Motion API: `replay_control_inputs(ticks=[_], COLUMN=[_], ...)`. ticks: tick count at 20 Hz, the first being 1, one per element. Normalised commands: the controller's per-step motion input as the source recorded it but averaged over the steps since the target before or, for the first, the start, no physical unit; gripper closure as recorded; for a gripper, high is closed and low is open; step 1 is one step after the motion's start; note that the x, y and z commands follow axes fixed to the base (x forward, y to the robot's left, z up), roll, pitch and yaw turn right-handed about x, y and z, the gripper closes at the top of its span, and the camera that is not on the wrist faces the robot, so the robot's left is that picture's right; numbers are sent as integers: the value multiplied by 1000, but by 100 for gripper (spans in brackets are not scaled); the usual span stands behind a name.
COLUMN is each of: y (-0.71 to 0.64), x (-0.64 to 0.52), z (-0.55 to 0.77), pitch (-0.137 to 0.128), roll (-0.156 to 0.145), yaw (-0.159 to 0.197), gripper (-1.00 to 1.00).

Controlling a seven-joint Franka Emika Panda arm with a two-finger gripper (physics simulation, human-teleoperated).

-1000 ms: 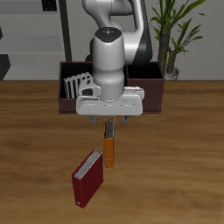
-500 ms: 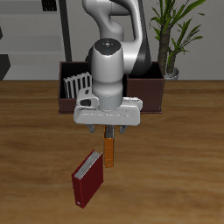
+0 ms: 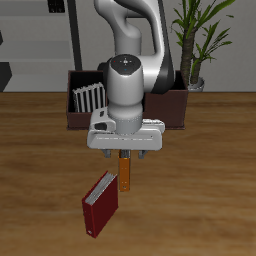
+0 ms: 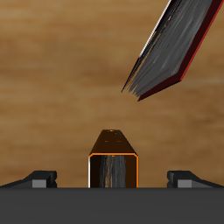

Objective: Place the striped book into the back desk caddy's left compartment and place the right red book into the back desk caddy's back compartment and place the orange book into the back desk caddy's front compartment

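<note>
On the wooden table [image 3: 30,150], reading across from the striped book's end, the long dark caddy [image 3: 175,108] is sitting at the back. The striped book [image 3: 90,98] is standing upright inside the caddy's end section. My arm is blocking the caddy's middle, so I cannot tell what its small divided sections are holding.

Nearer the front edge, the red book [image 3: 100,204] is standing on end, tilted, with its white page edges showing. In the wrist view this same book [image 4: 179,44] is slanting beside the orange book [image 4: 114,157], apart from it, not touching.

The orange book [image 3: 126,175] is standing upright just beside the red book, a little farther back, directly under my claw [image 3: 125,152]. In the wrist view its top end is sitting between my two fingertips [image 4: 39,178], with clear wood visible on either side of it. My claw is hanging wide open over the book, gripping nothing.

A potted plant [image 3: 195,40] is standing behind the caddy's far end.
</note>
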Motion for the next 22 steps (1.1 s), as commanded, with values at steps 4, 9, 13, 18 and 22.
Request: replay_control_inputs(ticks=[4,9,13,18,22], y=[19,-62,-88,-29,31], x=[-30,42,61,7,-178], z=[-151,-42,-43,6,248], pitch=[38,13,17,5,-10], roll=[1,-6,-9,5,23], yaw=[-1,-3,-8,2,37], gripper=[100,100,100,100,100])
